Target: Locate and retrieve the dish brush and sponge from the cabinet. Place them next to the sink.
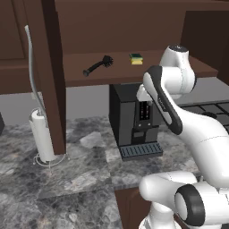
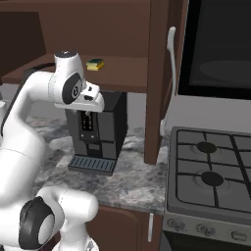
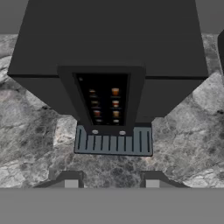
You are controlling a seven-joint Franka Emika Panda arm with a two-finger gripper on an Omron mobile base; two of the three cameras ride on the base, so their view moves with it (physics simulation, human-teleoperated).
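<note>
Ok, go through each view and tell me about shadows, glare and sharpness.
Left base view: flat, even light; dark shade under the cabinet shelf, the brush nearly black against it; slightly soft. Right base view: no glare on the stove; sponge small and blurry. Hand view: the coffee machine is a dark block with little detail; the counter marbling is sharper; no glare.

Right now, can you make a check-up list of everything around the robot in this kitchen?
Surface: grey marbled stone counter, bare in front.
Job's things: small all-black dish brush and yellow-and-green sponge lie apart on the dark brown wall cabinet's shelf; doors open.
Clutter: black coffee machine under the shelf; white paper towel roll on a wire stand.
Grippers: two-finger gripper partly open, holding nothing, pointed at the coffee machine.
Cables: nothing seen.
Surroundings: gas stove to the right.
</note>
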